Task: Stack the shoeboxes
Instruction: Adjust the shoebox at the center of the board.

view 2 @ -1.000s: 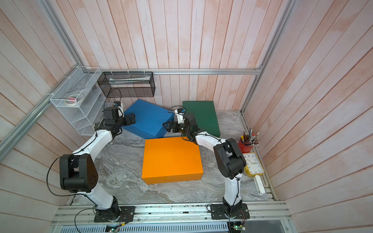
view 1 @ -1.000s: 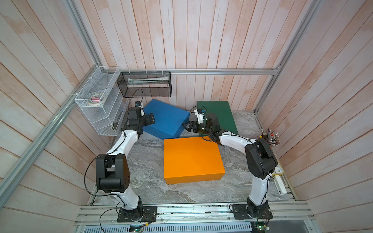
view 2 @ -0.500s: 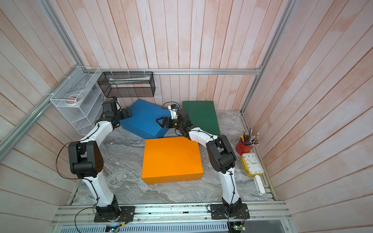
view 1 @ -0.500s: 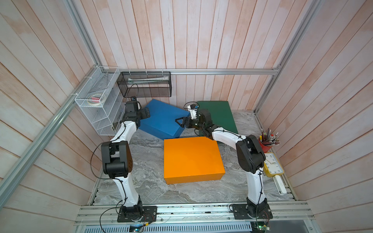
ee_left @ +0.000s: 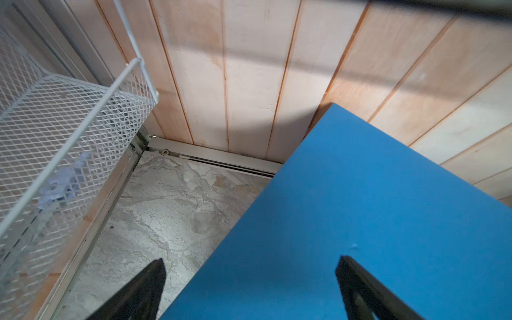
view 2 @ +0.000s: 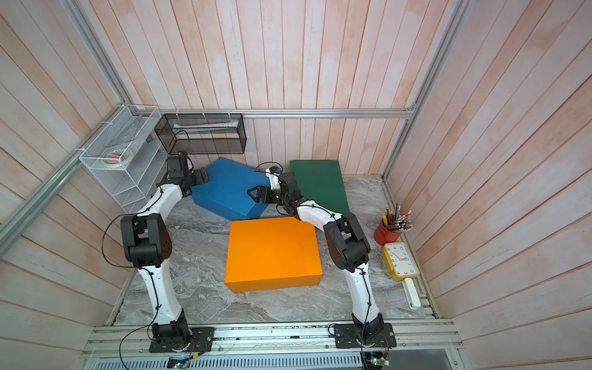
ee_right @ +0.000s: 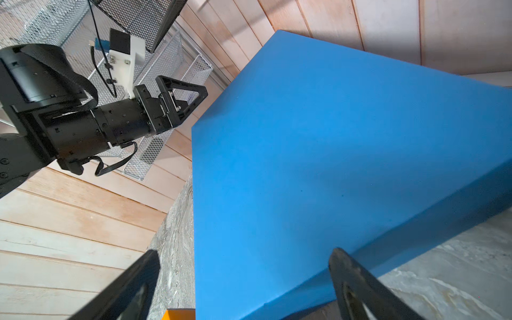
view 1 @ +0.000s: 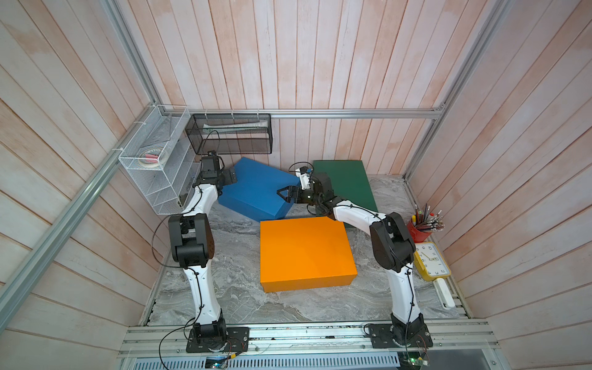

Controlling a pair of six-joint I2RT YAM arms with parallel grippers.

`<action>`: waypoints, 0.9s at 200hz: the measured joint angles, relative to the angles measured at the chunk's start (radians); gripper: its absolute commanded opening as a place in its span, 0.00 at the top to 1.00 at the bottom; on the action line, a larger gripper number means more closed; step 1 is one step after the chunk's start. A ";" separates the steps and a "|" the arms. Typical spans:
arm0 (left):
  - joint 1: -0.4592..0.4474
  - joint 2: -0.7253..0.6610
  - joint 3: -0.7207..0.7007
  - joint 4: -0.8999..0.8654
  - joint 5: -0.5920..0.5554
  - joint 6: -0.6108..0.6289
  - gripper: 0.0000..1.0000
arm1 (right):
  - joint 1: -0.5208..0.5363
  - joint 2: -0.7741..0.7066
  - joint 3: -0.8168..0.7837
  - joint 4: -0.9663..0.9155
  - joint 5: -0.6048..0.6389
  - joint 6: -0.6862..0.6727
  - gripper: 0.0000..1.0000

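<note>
- Blue shoebox [view 1: 256, 192] [view 2: 227, 192] sits at the back of the grey marbled desk [view 1: 240, 298], turned askew to the other two boxes, with one corner close to the back wall under the black mesh basket [view 1: 230, 134].
- Whether the blue shoebox lies flat or is tipped up cannot be told from these views.
- Orange shoebox [view 1: 304, 250] [view 2: 272, 253] lies flat in the middle of the desk, in front of the blue one, lid on, with nothing on top of it.
- Dark green shoebox [view 1: 346, 182] [view 2: 320, 182] lies flat at the back on the robot's right, against the wall and beside the blue one.
- No box stands on another.
- Left claw [view 1: 229, 176] [ee_left: 250, 263] is spread wide at the blue box's left end. In the left wrist view one finger hangs over the desk and one over the blue top, with the box's edge running between them.
- Right claw [view 1: 283, 193] [ee_right: 245, 253] is also spread wide at the blue box's right end, over the corner nearest the orange box. The right wrist view shows the same straddle of an edge.
- Whether either claw touches the cardboard cannot be told; neither is closed on anything.
- White wire rack [view 1: 153, 173] hangs on the left wall just beside the left claw.
- Red cup of pencils [view 1: 419, 230] and a yellow clock [view 1: 431, 259] sit at the desk's right edge, well apart from the boxes.
</note>
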 measured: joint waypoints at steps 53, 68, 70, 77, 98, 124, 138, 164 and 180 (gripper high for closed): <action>0.014 0.040 0.074 -0.052 0.000 0.004 0.00 | 0.000 0.035 0.044 -0.034 0.002 -0.007 0.02; 0.019 0.068 0.118 -0.072 0.001 0.004 0.00 | 0.001 0.037 0.045 -0.041 0.002 -0.007 0.02; 0.019 0.072 0.122 -0.074 0.001 0.004 0.00 | 0.001 0.037 0.045 -0.041 0.002 -0.007 0.02; 0.020 0.079 0.130 -0.079 0.003 0.004 0.00 | 0.002 0.037 0.046 -0.041 0.002 -0.007 0.02; 0.023 0.085 0.131 -0.082 0.010 0.004 0.00 | 0.002 0.037 0.046 -0.042 0.001 -0.007 0.02; 0.024 0.085 0.121 -0.068 0.027 0.004 0.00 | 0.003 0.037 0.046 -0.041 0.001 -0.007 0.02; 0.024 0.085 0.102 -0.066 0.039 0.004 0.00 | 0.004 0.037 0.046 -0.041 0.001 -0.007 0.02; 0.023 0.085 0.049 -0.040 0.058 0.006 0.00 | 0.006 0.037 0.046 -0.039 0.000 -0.007 0.02; 0.024 0.055 -0.023 0.032 0.064 0.019 0.00 | 0.008 0.037 0.040 -0.029 0.000 -0.007 0.02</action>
